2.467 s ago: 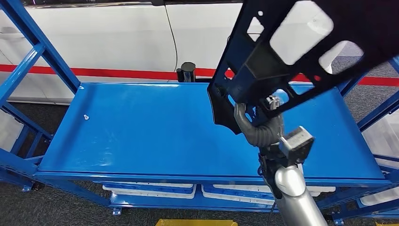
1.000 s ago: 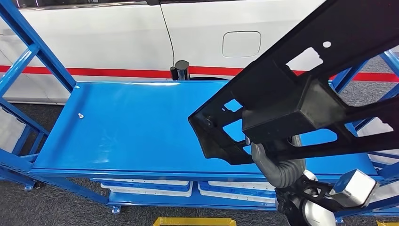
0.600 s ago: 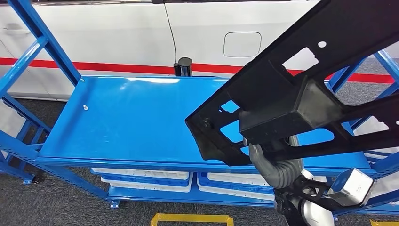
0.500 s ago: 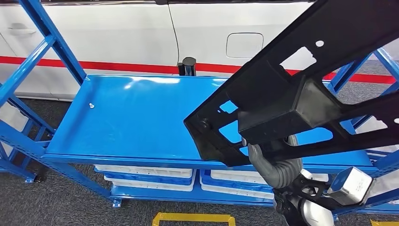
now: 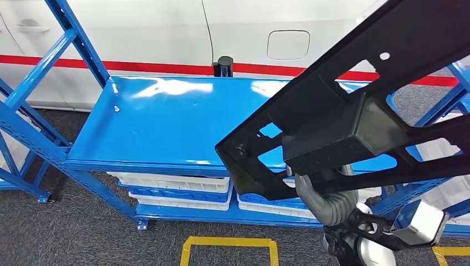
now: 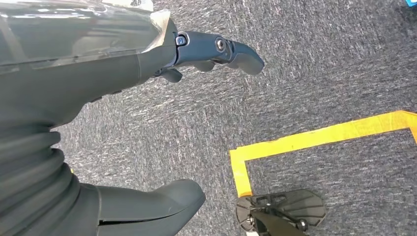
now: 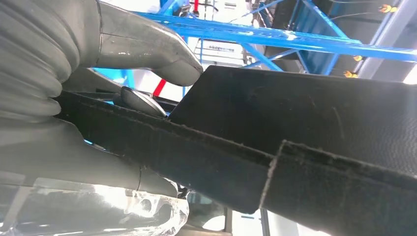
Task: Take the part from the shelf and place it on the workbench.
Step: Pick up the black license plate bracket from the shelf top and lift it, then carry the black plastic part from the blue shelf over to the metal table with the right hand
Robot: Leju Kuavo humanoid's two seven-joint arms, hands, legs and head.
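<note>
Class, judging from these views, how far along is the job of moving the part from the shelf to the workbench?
Done: the black part is off the blue shelf, gripped by the right hand. In hand: it is carried in the air, while the left hand hangs over the carpet, holding nothing. Left: setting it on the workbench.

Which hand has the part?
The right hand grips the black part from below; the left hand hangs over the carpet, holding nothing.
</note>
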